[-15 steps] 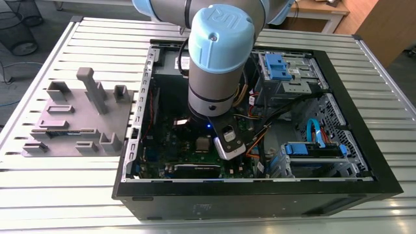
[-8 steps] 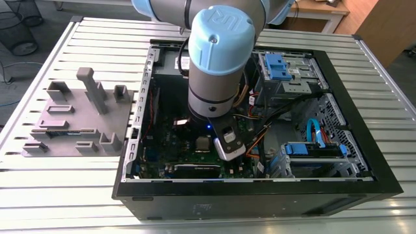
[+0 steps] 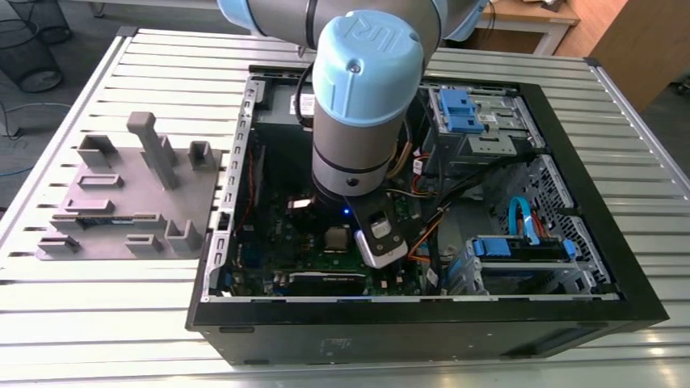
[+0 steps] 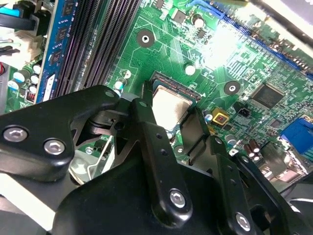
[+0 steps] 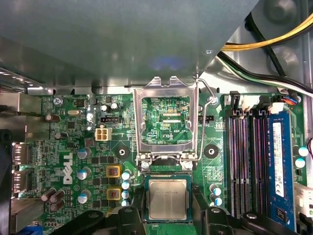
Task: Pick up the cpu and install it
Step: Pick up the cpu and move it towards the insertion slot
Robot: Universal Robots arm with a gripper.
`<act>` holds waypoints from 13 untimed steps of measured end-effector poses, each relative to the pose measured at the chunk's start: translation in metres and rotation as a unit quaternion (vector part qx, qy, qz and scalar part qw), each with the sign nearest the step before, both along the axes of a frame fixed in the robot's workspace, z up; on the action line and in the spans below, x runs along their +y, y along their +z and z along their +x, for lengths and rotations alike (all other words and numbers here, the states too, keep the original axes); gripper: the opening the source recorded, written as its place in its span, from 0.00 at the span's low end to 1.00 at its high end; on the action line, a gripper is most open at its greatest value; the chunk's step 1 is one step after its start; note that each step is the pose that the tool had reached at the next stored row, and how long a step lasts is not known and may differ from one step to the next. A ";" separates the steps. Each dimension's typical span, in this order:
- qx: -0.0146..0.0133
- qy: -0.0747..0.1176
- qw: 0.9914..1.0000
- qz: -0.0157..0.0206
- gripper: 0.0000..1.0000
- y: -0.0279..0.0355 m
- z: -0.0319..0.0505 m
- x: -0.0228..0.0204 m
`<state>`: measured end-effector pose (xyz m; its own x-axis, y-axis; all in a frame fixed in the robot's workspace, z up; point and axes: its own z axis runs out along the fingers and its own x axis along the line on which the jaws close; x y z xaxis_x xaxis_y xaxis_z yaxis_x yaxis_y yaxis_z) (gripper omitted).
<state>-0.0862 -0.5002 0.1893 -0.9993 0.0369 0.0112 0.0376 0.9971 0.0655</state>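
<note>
Deep inside the open computer case (image 3: 431, 327) on the slatted bench (image 3: 129, 311), arm (image 3: 361, 97) pointing straight down over the green motherboard (image 5: 73, 147). Gripper (image 4: 170, 117) straddling the cpu (image 5: 167, 198), silvery top up, held flat just above the socket. Clamped on it or let go? Clamped. Just beyond the cpu, the socket's metal frame (image 5: 166, 85) flipped up and open. Off at the exterior view's left, a grey fixture block (image 3: 119, 202) sitting on the bench, well apart from the gripper.
</note>
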 end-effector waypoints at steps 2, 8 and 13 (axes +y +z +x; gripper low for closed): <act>0.000 0.000 1.000 0.000 0.47 0.0000 0.0000 -0.0004; 0.000 0.000 1.000 0.000 0.47 0.0000 0.0001 -0.0005; 0.000 0.000 1.000 -0.001 0.47 0.0000 0.0006 -0.0006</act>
